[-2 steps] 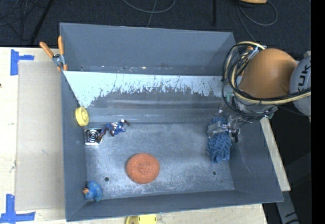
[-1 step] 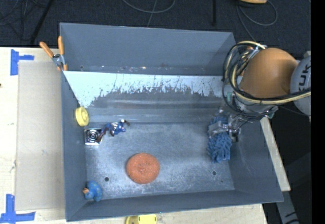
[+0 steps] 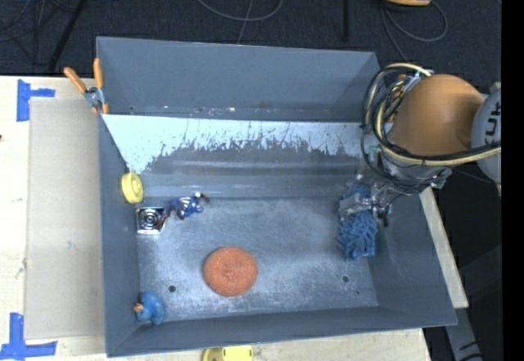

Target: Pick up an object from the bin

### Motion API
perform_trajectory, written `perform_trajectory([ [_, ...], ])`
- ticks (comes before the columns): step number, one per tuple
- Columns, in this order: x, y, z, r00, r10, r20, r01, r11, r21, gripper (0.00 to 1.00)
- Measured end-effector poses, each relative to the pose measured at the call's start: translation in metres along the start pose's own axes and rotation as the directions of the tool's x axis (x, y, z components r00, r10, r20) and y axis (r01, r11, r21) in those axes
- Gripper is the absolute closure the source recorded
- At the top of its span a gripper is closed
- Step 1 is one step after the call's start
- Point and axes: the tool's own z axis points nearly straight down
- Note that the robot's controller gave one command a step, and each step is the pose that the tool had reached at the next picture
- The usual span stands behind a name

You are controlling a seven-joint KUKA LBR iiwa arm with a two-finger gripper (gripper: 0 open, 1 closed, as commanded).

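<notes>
At right in the bin [image 3: 237, 89], the pincer [image 3: 365, 209] sits at a blue rag's [image 3: 357, 240] top end; its opening cannot be told; lifting remains.

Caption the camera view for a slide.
Gripper at the right of the bin, over a shaggy blue thing; an orange disc lies mid-floor.

An orange disc [image 3: 230, 271], a blue rag [image 3: 357, 236], a yellow knob [image 3: 132, 187], a silver block [image 3: 150, 220], a blue figure [image 3: 188, 206] and a blue-and-yellow toy [image 3: 150, 309] are spread over the grey bin [image 3: 282, 224].
</notes>
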Motion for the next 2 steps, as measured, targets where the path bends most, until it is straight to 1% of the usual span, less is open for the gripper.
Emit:
perform_trajectory([
  [1, 0.001, 0.001, -0.009, 1.0, 0.0, -0.004, 0.0, 1.0, -0.003, 1.0],
  [2, 0.0, 0.002, -0.03, 1.0, 0.001, -0.005, -0.001, 1.0, -0.006, 1.0],
])
